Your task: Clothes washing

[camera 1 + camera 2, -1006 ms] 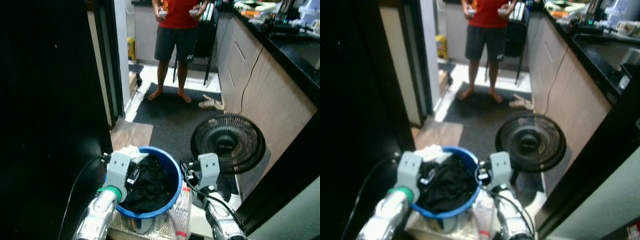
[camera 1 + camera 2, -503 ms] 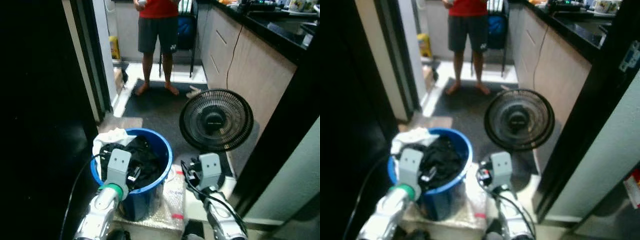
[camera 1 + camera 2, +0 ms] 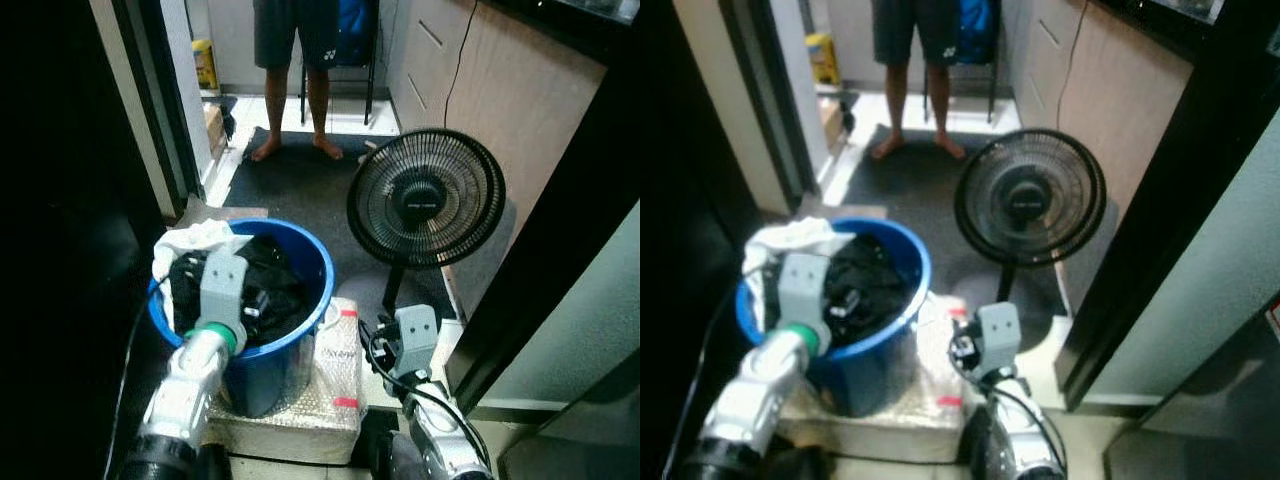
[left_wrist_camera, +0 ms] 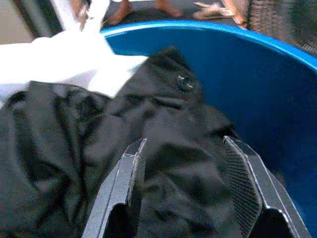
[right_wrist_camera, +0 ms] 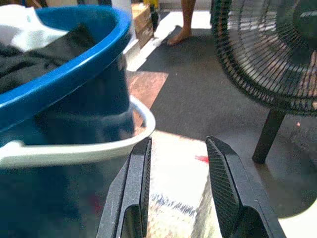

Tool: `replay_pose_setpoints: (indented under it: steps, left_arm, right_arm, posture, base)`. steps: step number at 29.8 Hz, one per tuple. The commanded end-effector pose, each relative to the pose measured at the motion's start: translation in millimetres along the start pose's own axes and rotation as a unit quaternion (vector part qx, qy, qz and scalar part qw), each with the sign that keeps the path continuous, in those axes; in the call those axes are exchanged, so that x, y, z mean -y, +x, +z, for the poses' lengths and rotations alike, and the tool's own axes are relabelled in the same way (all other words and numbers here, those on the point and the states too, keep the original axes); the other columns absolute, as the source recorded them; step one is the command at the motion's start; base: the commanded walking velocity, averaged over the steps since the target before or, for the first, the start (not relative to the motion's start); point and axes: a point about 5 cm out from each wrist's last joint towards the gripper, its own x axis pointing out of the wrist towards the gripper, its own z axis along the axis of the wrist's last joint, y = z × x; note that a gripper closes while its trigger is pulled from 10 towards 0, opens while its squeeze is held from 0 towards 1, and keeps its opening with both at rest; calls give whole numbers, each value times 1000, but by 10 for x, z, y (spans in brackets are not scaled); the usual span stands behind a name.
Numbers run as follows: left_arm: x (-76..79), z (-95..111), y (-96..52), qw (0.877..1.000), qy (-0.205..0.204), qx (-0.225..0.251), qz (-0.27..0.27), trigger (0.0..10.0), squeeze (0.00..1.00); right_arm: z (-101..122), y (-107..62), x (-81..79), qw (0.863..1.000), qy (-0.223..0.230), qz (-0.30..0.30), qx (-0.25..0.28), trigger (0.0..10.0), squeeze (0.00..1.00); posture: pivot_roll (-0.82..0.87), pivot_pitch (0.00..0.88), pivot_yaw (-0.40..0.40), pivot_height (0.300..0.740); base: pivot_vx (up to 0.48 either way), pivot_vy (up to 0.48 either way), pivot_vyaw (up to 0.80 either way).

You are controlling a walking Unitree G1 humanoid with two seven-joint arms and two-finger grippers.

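Clothes point(image 3: 262, 290) fill the blue bucket point(image 3: 305, 345) on a wrapped box point(image 3: 300, 420). My left claw point(image 4: 188, 178) hangs wide over the dark cloth to grab it; my right claw point(image 5: 176, 193), wide and empty, waits by the handle point(image 5: 74, 148).

Blue plastic bucket point(image 3: 290, 352) standing upright on a bubble-wrapped block, its white handle point(image 5: 74, 148) hanging down outside, crumpled black garment point(image 4: 163, 148) filling most of it, white cloth point(image 3: 195, 240), possibly a shirt, draping over the far-left rim
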Motion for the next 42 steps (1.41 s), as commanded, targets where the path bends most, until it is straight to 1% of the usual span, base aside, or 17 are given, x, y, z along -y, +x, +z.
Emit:
replay_pose_setpoints:
  steps: [1, 5, 8, 11, 15, 16, 19, 21, 22, 23, 31, 32, 34, 35, 36, 37, 42]
  left_arm:
    - [-40, 10, -5, 1000, -9, -7, 11, 10000, 0]
    - [-324, 318, 48, 997, -49, -5, 66, 10000, 0]
    - [-501, 434, 48, 993, -73, -22, 86, 10000, 0]
    - [-551, 417, 47, 991, -88, -40, 90, 10000, 0]
    - [-617, -77, -22, 974, -140, -159, 78, 10000, 0]
    - [-617, -77, -22, 974, -140, -159, 78, 10000, 0]
    - [-569, -409, -186, 968, -108, -218, 56, 10000, 0]
    - [-561, -431, -205, 967, -104, -224, 54, 10000, 0]
    - [-538, -473, -240, 966, -100, -232, 52, 10000, 86]
    - [-504, -516, -274, 965, -95, -240, 48, 10000, 1000]
    - [-355, -594, -366, 960, -102, -260, 17, 10000, 1000]
    - [-329, -586, -374, 960, -106, -260, 8, 10000, 0]
    - [-290, -571, -388, 961, -103, -257, -8, 9961, 0]
    - [-238, -557, -412, 962, -99, -254, -30, 4157, 0]
    - [-238, -557, -412, 962, -99, -254, -30, 4157, 0]
    - [-198, -551, -435, 962, -91, -253, -46, 0, 0]
    - [-124, -560, -498, 963, -73, -250, -69, 0, 0]
  right_arm:
    - [7, 7, -14, 1000, 4, 3, 0, 10000, 0]
    - [75, 52, -33, 1000, 5, 9, 11, 10000, 0]
    - [97, 68, -39, 1000, 6, 12, 14, 10000, 0]
    - [98, 70, -40, 1000, 7, 13, 13, 10000, 0]
    - [67, 62, -63, 1000, 4, 21, 4, 10000, 0]
    - [67, 62, -63, 1000, 4, 21, 4, 10000, 0]
    - [38, 29, -63, 1000, 3, 25, -1, 10000, 0]
    - [36, 24, -61, 1000, 3, 25, -1, 10000, 0]
    - [26, 13, -56, 1000, 2, 26, -3, 10000, 0]
    - [18, 6, -51, 1000, 1, 26, -5, 10000, 0]
    - [22, 7, -43, 1000, 0, 26, -6, 10000, 0]
    - [26, 10, -43, 1000, 0, 26, -5, 10000, 0]
    - [31, 12, -39, 1000, 0, 25, -5, 10000, 0]
    - [33, 11, -30, 1000, 0, 24, -5, 10000, 0]
    - [33, 11, -30, 1000, 0, 24, -5, 10000, 0]
    - [33, 8, -21, 1000, 0, 23, -5, 10000, 0]
    - [38, -1, 3, 1000, 0, 19, -4, 10000, 0]
  posture:
    - [28, 41, 12, 520]
    - [39, 72, 9, 511]
    - [47, 88, 9, 511]
    - [57, 101, 6, 511]
    - [68, 138, 1, 511]
    - [68, 138, 1, 511]
    - [69, 156, -5, 511]
    - [69, 156, -5, 511]
    - [73, 160, -8, 511]
    - [74, 162, -8, 511]
    - [72, 163, -9, 511]
    - [72, 163, -9, 511]
    - [71, 163, -10, 511]
    - [70, 163, -9, 511]
    - [70, 163, -9, 511]
    - [70, 163, -9, 511]
    - [66, 160, -7, 511]
  base:
    - [0, 0, 0]
    - [0, 0, 0]
    - [0, 0, 0]
    - [0, 0, 0]
    - [0, 0, 0]
    - [0, 0, 0]
    - [0, 0, 0]
    - [0, 0, 0]
    - [0, 0, 0]
    - [0, 0, 0]
    - [0, 0, 0]
    - [0, 0, 0]
    - [0, 0, 0]
    - [0, 0, 0]
    - [0, 0, 0]
    - [0, 0, 0]
    - [0, 0, 0]
